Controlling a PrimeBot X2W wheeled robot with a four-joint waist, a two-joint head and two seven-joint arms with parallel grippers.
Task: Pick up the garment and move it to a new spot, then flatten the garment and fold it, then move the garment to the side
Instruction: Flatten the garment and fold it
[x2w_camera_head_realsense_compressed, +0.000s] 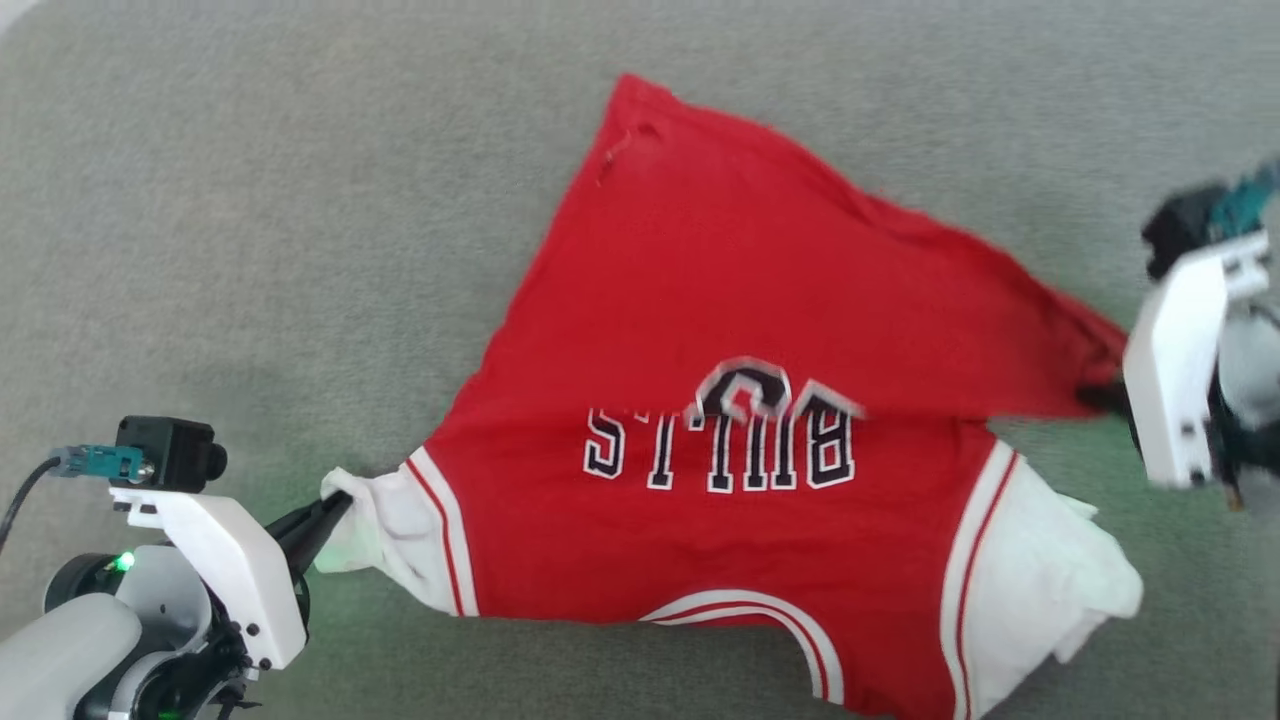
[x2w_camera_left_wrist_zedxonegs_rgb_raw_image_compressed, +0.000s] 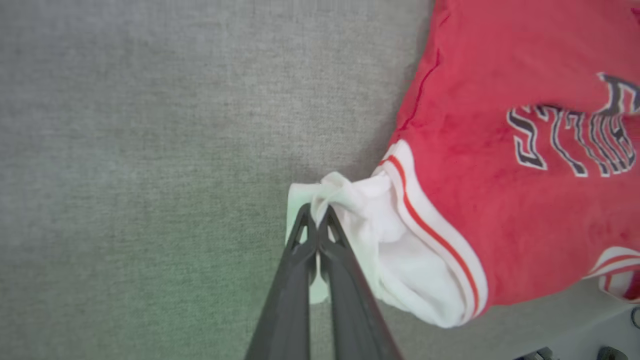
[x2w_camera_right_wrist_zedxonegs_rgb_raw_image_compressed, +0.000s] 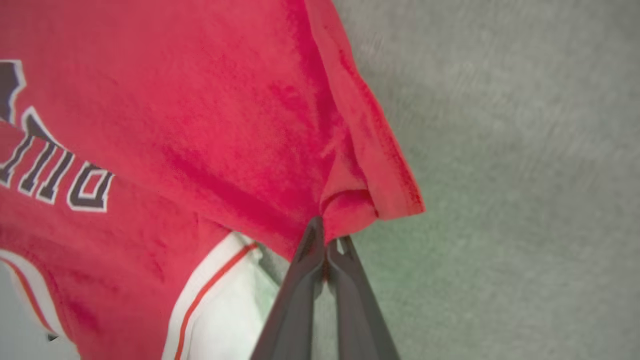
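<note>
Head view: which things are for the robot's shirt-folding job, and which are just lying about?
For the job:
- red cotton jersey T-shirt with white sleeves
- left gripper, shut on it
- right gripper, shut on it

Just there:
- grey fabric surface underneath

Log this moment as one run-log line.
garment: partly spread on grey surface | left gripper: jaws shut on its white sleeve | right gripper: jaws shut on its red corner

garment on surface, left gripper jaws at left sleeve, right gripper jaws at right corner
</note>
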